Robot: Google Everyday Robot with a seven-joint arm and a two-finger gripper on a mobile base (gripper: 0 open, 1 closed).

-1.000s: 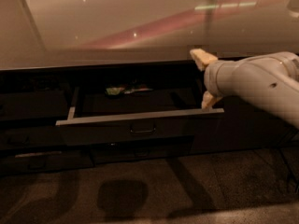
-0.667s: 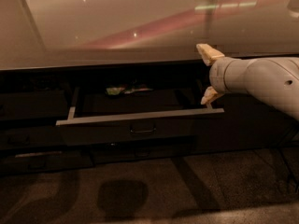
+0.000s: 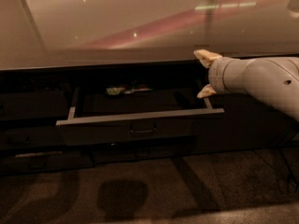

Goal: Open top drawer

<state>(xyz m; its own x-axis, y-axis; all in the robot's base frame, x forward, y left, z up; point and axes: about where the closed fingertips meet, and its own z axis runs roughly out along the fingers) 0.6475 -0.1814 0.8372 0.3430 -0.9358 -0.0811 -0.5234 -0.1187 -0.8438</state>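
1. One top drawer stands pulled out under the counter.
2. The gripper hangs near its right side, fingers spread apart, grasping nothing.
3. Some small green thing lies at the back inside.

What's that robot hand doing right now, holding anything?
Gripper: open, fingers spread, holding nothing, at the right rear corner of the pulled-out top drawer.

top drawer standing open, dark front, pale rim; hand by right side
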